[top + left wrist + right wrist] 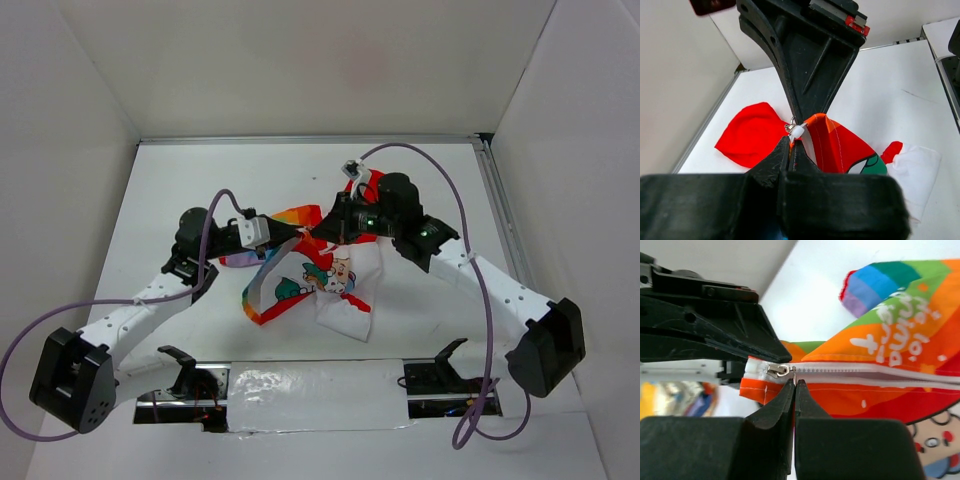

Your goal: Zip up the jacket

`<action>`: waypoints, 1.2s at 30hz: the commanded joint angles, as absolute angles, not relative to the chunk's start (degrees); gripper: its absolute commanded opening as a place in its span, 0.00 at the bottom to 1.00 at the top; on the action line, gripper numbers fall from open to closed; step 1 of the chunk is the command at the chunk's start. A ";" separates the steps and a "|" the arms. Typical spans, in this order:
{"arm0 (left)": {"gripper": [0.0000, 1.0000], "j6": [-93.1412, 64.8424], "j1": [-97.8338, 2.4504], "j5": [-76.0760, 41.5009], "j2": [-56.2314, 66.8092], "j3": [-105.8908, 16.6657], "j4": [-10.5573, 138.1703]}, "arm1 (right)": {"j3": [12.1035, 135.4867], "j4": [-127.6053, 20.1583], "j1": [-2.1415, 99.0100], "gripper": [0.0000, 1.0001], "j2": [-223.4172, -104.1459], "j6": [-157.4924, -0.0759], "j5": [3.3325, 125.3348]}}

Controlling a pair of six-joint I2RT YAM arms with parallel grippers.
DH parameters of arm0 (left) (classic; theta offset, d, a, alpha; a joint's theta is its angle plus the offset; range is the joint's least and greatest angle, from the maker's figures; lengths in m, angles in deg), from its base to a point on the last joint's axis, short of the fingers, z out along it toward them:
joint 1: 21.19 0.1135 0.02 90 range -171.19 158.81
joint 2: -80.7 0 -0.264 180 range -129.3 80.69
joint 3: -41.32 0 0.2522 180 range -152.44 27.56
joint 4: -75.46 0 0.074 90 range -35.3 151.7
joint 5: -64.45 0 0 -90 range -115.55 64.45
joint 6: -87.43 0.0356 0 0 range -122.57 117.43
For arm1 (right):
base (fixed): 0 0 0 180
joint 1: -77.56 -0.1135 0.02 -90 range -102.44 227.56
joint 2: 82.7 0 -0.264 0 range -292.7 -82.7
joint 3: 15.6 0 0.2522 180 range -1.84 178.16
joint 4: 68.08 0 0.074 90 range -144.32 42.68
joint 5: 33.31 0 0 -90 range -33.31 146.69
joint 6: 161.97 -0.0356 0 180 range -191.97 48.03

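The left hand (791,146) is pinched tight on the edge of the jacket (335,290), right at the end of the zip (865,371). Its two fingers are pressed together with a bit of cloth between them.

The jacket sits in the middle of the bench (190,180), all bunched up. Its top part is held up off the bench between the two hands. The rest droops down and lies on the bench. The rainbow side (905,315) has white letters (895,342) on it. The white side (922,160) has a cartoon figure (338,272) and lies nearer the arms' bases. The red hood (747,135) lies flat on the bench, past the hands.

The zip pull (777,371) is small and silver, close to the end of the zip. The teeth beyond it are still apart.

The right hand (794,386) meets the left hand tip to tip. Its fingers are pressed shut too, nipping the little tab of the zip pull.
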State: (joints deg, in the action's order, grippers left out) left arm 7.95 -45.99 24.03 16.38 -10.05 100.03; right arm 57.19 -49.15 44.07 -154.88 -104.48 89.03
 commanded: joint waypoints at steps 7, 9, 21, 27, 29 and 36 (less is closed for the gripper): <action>0.00 8.94 -46.24 29.29 21.02 -14.46 100.55 | 57.23 -43.77 39.16 0.00 -153.02 -83.67 65.14; 0.00 8.86 -46.24 30.00 21.11 -14.54 100.29 | 56.26 -45.08 37.22 0.00 -151.88 -79.48 62.33; 0.00 8.42 -45.98 28.08 26.99 -13.85 99.32 | 58.80 -48.96 44.66 0.00 -166.36 -83.83 52.22; 0.00 6.40 -45.98 25.34 34.45 -7.88 96.16 | 65.91 -48.87 51.97 0.00 -177.70 -83.57 43.97; 0.00 5.26 -45.98 23.41 38.05 -6.38 95.37 | 71.96 -46.34 55.49 0.00 -183.23 -83.40 39.93; 0.00 1.21 -46.33 22.26 42.99 -0.92 89.66 | 89.73 -43.25 63.41 0.00 -192.47 -82.61 40.78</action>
